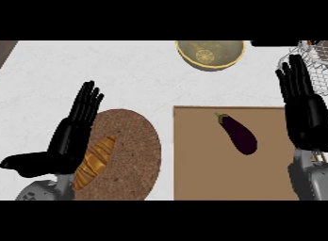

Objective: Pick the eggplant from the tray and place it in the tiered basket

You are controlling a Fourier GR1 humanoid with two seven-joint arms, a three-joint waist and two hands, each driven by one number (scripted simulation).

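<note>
Eggplant on tray, stem up-left, long axis diag.; lies left of R hand, far nearer than L hand. Both hands released, fingers straight.

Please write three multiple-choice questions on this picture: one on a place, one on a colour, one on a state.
1. Where does the eggplant lie? A) on the brown tray B) in a pot C) on a shelf
2. Which colour is the eggplant? A) green B) dark purple C) red
3. How is the right hand? A) curled round the eggplant B) open, fingers straight C) shut in a fist
Answers: 1 A, it rests on the tray's flat top; 2 B, its skin is dark purple; 3 B, its fingers are straight, apart from the eggplant.
</note>
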